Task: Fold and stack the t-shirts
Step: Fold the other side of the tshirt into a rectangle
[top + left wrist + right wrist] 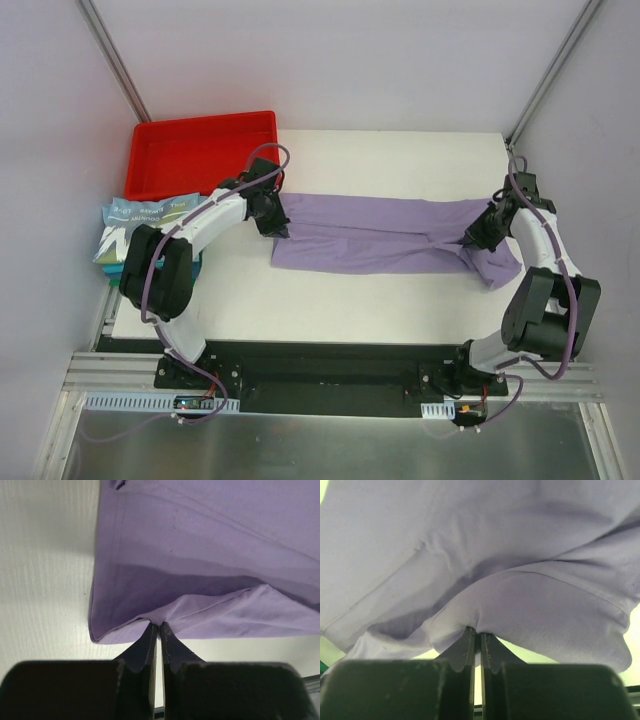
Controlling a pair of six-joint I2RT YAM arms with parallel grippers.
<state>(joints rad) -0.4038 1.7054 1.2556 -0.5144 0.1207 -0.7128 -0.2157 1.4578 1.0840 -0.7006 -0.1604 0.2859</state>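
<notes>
Well, by my reading you are partway through, with one shirt left to finish. The white worktop [400, 300] fills the middle of the top view. Across it, from just left of centre to the right side, lies the plain lavender-purple soft cloth t-shirt [380, 235], drawn out into a long flat band. It looks doubled lengthwise, with a crease running along it, but it is not yet a compact packet.

At the upper left sits the red plastic tray [200, 122]. Just below it, at the left edge, lies a small stack of folded t-shirts [140, 215], with a light blue one with white lettering on top and teal showing beneath. I judge that part done. What remains is to fold the lavender shirt shorter and set it on that stack.

The jaws of the left arm [205, 222] are closed on the shirt's left end. In the left wrist view they pinch the cloth into a small peak, beside a stitched hem running up the frame. The jaws of the right arm [540, 240] are likewise closed on cloth at the right end. There the fabric bunches, and a loose lobe lies beyond them toward the lower right. The cloth between the two grips looks fairly taut, with soft wrinkles near the right.
</notes>
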